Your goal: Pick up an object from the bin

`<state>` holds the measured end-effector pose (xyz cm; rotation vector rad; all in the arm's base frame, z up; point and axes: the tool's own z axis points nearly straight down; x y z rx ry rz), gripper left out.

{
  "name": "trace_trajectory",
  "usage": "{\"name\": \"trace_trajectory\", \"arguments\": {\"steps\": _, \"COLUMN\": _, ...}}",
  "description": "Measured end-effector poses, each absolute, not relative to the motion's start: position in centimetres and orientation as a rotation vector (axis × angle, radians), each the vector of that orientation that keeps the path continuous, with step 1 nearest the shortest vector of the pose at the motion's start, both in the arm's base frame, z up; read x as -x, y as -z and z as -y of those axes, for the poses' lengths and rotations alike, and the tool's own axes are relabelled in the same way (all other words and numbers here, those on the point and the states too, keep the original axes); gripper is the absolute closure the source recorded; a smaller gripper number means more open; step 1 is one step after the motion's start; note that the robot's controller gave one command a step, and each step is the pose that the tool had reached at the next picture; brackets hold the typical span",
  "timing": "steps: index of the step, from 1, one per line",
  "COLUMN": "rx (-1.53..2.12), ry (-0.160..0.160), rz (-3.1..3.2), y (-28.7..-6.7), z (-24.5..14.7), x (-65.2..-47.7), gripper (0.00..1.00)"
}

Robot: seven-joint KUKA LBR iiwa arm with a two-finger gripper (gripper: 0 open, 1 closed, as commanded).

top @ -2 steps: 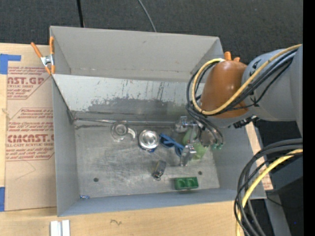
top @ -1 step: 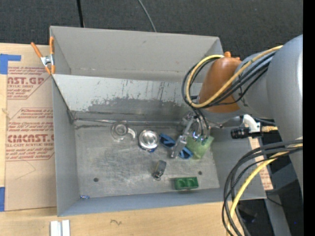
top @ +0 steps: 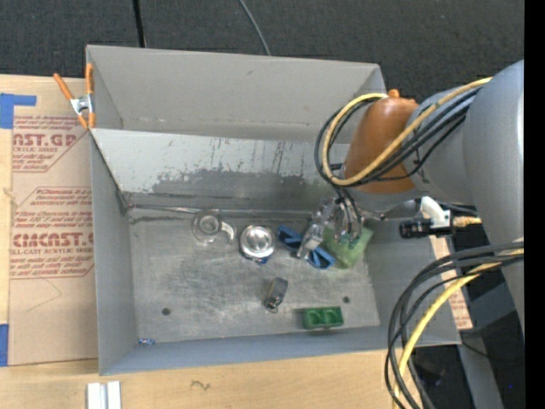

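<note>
Shiny silver round cap (top: 256, 241): landmark. Lies flat, bright glare on top.

Clear round piece (top: 207, 227), glass or plastic, cannot tell which: just left of the cap and a little farther back. A small clear lip juts toward the cap, nearly touching it.

Small dark grey metal part (top: 273, 294), stubby, tilted: nearer the front than the cap, apart from it.

Green block (top: 321, 317), two dark recesses on top: front-right of the cap, well apart, beyond the dark part.

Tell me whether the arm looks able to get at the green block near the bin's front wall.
Probably yes. The green block lies alone on bare floor, nothing over or against it, and the arm reaches into the bin just behind it.
</note>
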<state>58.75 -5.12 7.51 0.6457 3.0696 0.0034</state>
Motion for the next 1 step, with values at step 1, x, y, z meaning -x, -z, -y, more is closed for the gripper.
{"name": "trace_trajectory", "arguments": {"steps": 1, "rx": -0.536, "ry": -0.003, "rz": -3.086, "y": -21.53, "z": 2.99, "x": -56.59, "gripper": 1.0}}
